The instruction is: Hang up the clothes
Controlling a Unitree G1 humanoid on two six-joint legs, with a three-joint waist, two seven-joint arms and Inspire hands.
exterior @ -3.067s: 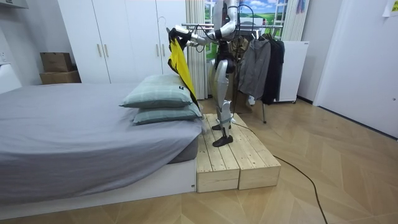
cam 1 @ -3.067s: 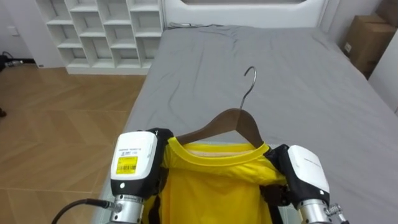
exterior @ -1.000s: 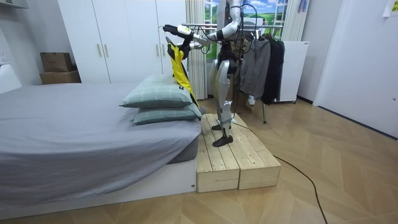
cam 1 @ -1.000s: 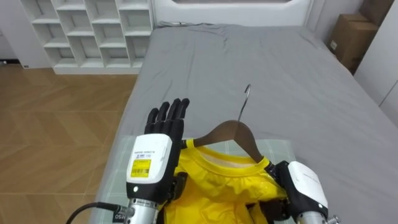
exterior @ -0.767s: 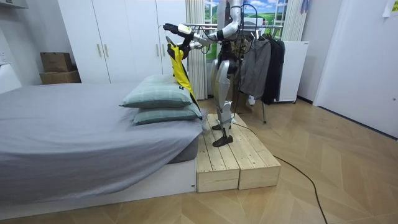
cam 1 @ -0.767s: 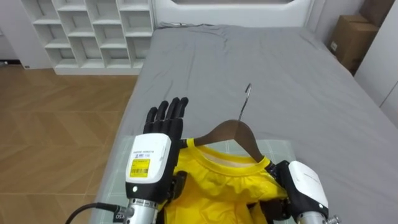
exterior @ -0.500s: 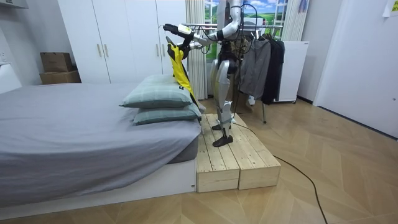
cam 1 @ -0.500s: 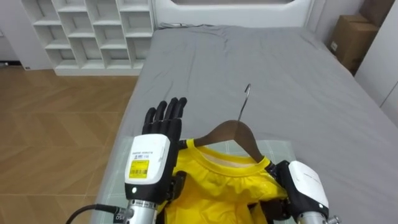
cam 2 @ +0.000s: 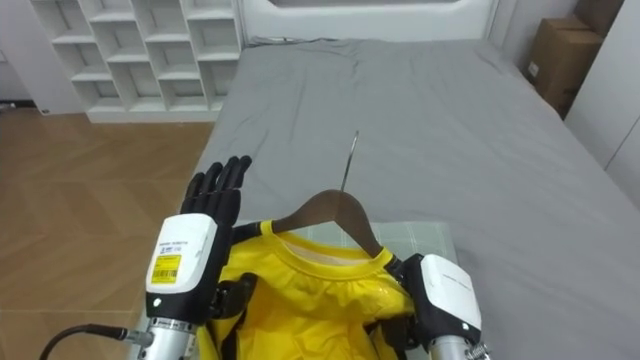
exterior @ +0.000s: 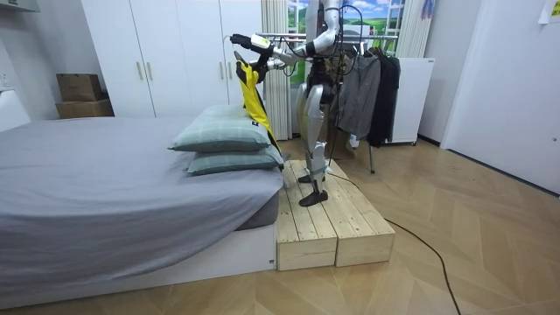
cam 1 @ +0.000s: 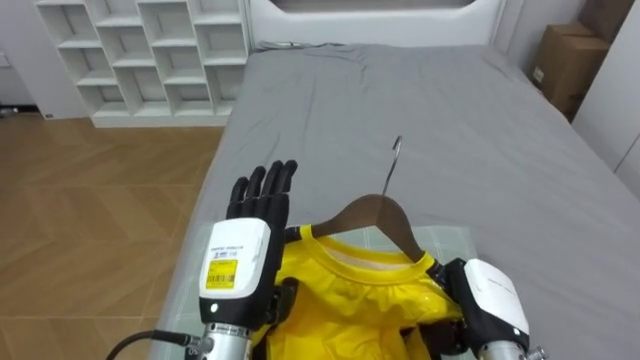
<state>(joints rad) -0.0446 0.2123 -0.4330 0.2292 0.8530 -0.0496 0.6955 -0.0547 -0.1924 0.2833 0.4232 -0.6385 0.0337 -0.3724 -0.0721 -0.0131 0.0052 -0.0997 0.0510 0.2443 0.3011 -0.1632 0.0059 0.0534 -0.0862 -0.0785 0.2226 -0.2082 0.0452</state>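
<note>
Shirt (cam 1: pixel 350 292) on hanger (cam 1: pixel 376 212) (left fingers (cam 1: pixel 263 188) straight)

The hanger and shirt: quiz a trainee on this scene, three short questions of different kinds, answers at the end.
1. True or false: the left hand has its fingers curled round the metal hook of the wooden hanger.
2. Multiple choice: in the room view, what is the robot standing on? A) a wooden platform B) a mattress C) a chair
3. Fill in: the shirt on the wooden hanger is ___ in colour.

Key: 1 false, the left hand is open with straight fingers beside the hanger, apart from the hook. 2 A. 3 yellow.
</note>
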